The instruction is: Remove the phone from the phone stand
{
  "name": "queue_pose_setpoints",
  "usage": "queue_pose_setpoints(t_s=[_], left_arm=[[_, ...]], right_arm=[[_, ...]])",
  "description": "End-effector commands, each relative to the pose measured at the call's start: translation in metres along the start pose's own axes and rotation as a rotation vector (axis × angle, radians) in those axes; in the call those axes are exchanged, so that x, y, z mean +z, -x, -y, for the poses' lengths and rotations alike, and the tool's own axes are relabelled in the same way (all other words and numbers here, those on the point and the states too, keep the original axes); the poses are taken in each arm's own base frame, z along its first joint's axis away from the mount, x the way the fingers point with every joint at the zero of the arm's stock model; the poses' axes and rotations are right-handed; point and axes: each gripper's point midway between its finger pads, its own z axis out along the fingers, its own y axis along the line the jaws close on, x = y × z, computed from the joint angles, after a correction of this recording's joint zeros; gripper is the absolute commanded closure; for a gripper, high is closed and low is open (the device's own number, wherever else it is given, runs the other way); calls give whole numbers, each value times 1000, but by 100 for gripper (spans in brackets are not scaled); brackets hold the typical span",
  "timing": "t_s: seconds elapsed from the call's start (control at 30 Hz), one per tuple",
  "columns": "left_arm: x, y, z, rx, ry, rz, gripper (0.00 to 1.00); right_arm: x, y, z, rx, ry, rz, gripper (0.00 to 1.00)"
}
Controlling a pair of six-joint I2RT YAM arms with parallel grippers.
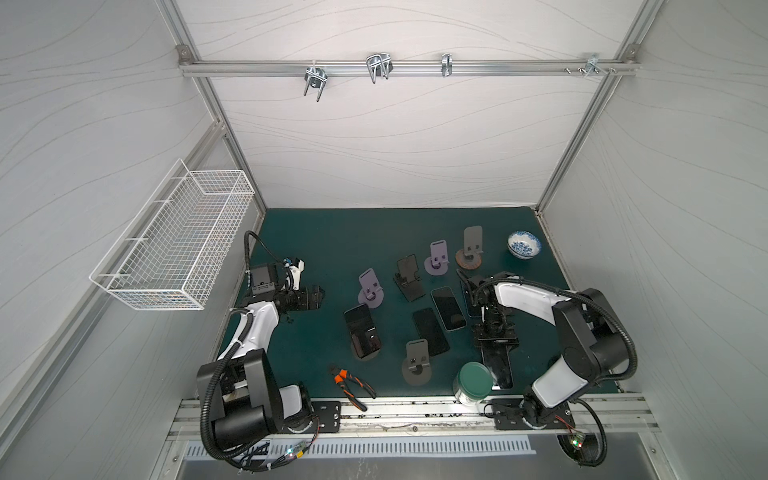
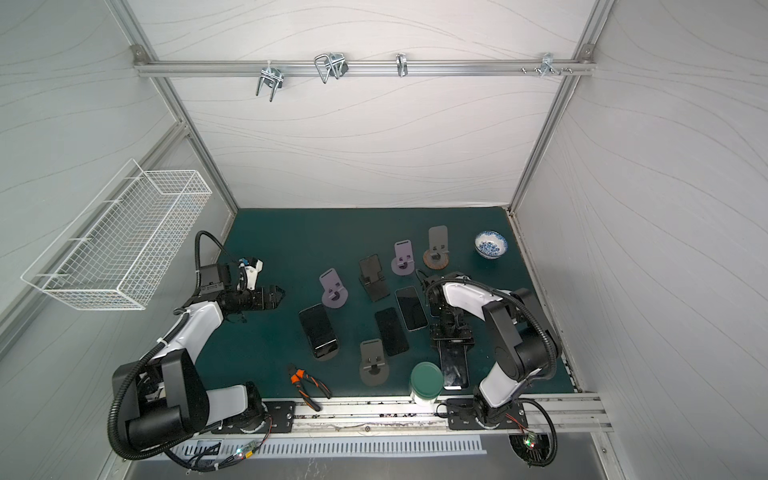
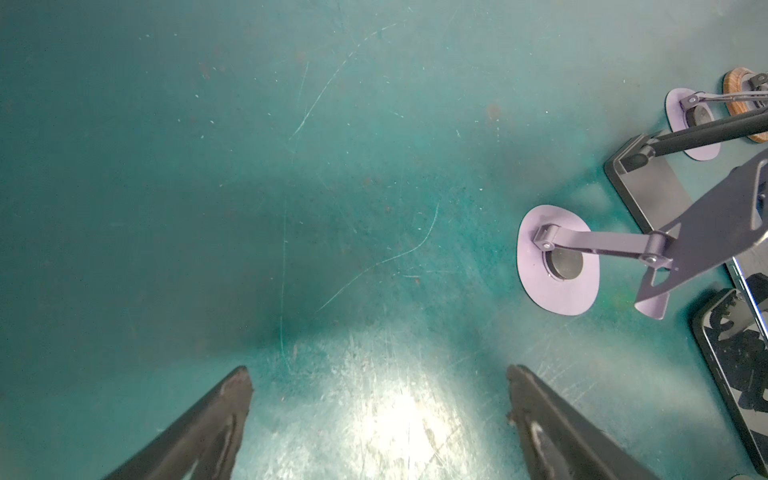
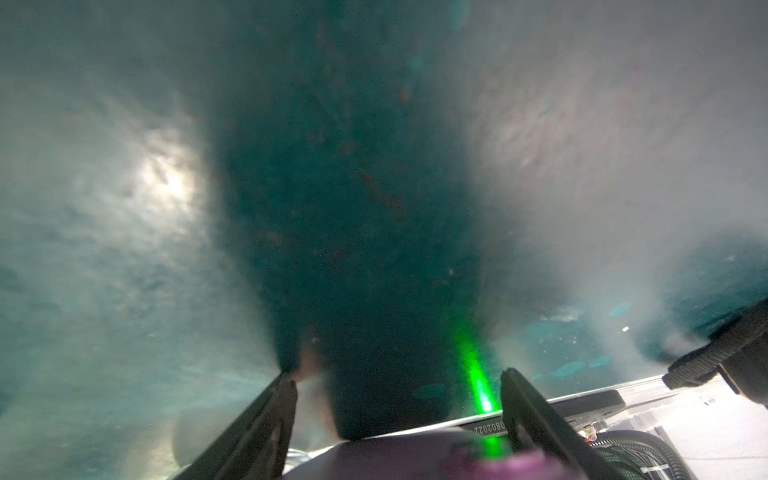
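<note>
Two pincers seen | R pincer [image 1: 496,341] low over dark phone [image 1: 498,370], straddling its far end; gripped or let go, I can't tell | phone looks flat on counter [image 1: 316,232] by green-lid jar [image 1: 473,380], long axis twd near edge | L pincer [image 1: 318,293] spread, empty, well apart | R arm nearer; I judge: release, lift clear

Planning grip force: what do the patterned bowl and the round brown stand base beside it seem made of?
Bowl: probably glazed ceramic, glossy white with blue pattern. Stand base: apparently wood, brown with grain lines on its edge.
</note>
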Motion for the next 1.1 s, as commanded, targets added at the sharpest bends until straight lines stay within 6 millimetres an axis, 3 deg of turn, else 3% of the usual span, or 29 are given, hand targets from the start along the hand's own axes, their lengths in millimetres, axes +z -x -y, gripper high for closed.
queue_pose_setpoints(t_s=[0.0, 0.6, 0.83, 1.07], left_arm=[[-7, 17, 4, 43, -12, 45, 3], [-7, 16, 5, 42, -15, 44, 3], [-8, 16, 5, 42, -15, 47, 3], [-8, 16, 3, 46, -6, 47, 3]], right_arm=[[0, 15, -9, -6, 25, 74, 21], [-4, 17, -16, -33, 54, 97, 22], [-23, 16, -21, -62, 72, 167, 22], [-71, 12, -22, -106, 44, 271, 20]])
